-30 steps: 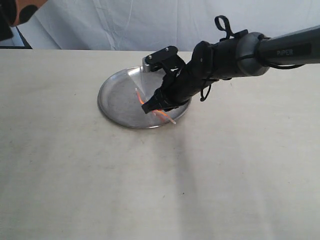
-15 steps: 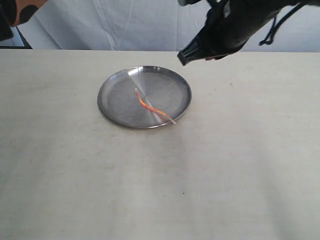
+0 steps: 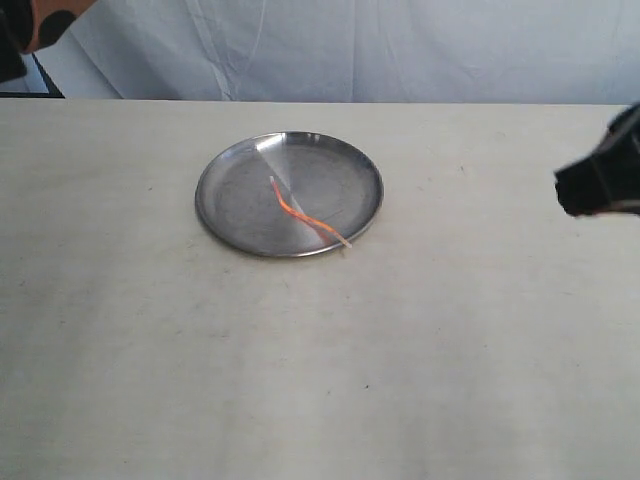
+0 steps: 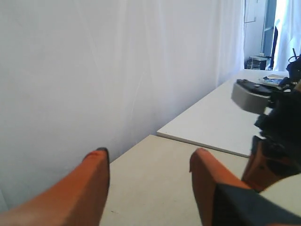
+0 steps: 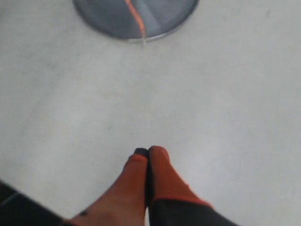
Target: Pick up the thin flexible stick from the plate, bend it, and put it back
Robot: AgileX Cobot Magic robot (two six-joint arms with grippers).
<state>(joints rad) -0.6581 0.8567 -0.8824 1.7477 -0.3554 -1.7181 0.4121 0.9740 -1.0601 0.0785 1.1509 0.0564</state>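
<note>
The silver plate lies on the table left of centre. The thin orange-red stick rests in it, kinked in a wavy line, with one whitish end reaching over the near-right rim. My right gripper hangs at the right edge of the exterior view, far from the plate. Its orange fingers are pressed together with nothing between them, and the plate and stick show beyond them. My left gripper is open and empty, facing a white curtain, away from the plate.
A pale table top spreads round the plate. A white curtain hangs behind it. An orange and black part, likely of the left arm, shows at the top-left corner. A second table appears in the left wrist view.
My right gripper, low over the plate at the stick a second ago, rose and drew back to the right edge. The stick stays lying kinked in the plate.
</note>
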